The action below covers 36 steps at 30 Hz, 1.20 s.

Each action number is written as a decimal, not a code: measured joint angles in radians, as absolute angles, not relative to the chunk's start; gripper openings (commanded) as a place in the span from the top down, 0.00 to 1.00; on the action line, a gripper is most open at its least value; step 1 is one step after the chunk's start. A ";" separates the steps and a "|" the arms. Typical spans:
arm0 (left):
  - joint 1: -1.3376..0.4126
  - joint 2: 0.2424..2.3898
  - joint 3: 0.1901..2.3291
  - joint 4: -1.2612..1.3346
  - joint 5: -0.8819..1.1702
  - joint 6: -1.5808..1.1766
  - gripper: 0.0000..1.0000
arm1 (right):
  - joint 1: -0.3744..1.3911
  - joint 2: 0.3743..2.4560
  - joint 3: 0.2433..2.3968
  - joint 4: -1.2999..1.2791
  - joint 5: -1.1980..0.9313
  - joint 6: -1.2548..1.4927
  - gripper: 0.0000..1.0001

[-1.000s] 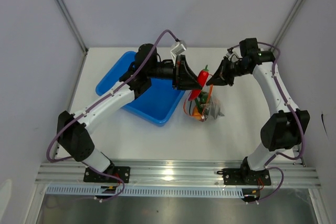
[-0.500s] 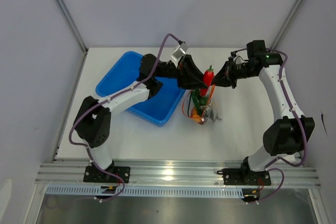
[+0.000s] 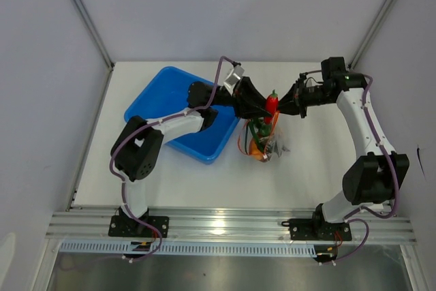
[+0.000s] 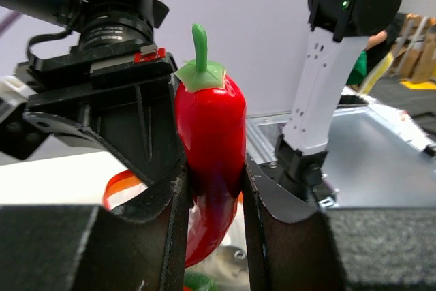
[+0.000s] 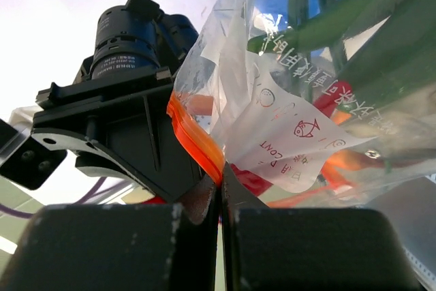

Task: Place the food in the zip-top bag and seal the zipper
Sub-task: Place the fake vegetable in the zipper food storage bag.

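- Red chili [image 4: 210, 141]: glossy red body, pale green cap and stalk.
- Zip-top bag [image 5: 272, 66]: clear, crinkled; white panel printed with a red fish mark and red lettering.
- Zipper [image 5: 194, 138]: orange-red strip.
- Green pods [image 5: 320, 28]: dark green.
- Tray [image 3: 163, 93]: plain bright blue.
- Desk [image 3: 320, 182]: white.
- Left arm [image 3: 170, 124], right arm [image 3: 364, 124]: white links, black joints, purple cables.

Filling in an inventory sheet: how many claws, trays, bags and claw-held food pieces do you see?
claws: 2, left claw and right claw
blue tray: 1
zip-top bag: 1
red chili, held in the left claw: 1
Total: 5
Food inside the bag is too jumbled to count.
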State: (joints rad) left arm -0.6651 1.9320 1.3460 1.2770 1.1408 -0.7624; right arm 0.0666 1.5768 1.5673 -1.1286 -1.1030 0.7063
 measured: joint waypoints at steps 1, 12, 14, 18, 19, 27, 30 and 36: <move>-0.664 1.932 1.341 1.284 1.140 -0.749 0.99 | 0.065 1.571 1.558 -1.122 -1.105 0.712 1.00; -0.646 1.916 1.282 1.274 1.110 -0.562 0.81 | 0.048 1.558 1.526 -1.019 -1.092 0.806 1.00; -0.642 1.905 1.271 1.246 1.101 -0.513 0.77 | 0.047 1.558 1.524 -1.007 -1.090 0.823 1.00; -0.632 1.901 1.267 1.190 1.094 -0.438 0.71 | 0.041 1.558 1.524 -0.987 -1.092 0.854 1.00; -0.630 1.901 1.261 1.180 1.093 -0.427 0.70 | 0.041 1.558 1.524 -0.981 -1.093 0.860 1.00; -0.625 1.916 1.224 1.072 1.047 -0.352 0.01 | 0.056 1.518 1.504 -0.883 -1.160 0.971 1.00; -0.625 1.912 1.208 1.028 1.019 -0.333 0.00 | 0.057 1.501 1.499 -0.857 -1.181 0.997 1.00; -0.608 1.786 1.109 0.883 0.892 -0.290 0.01 | 0.057 1.494 1.486 -0.839 -1.188 1.013 1.00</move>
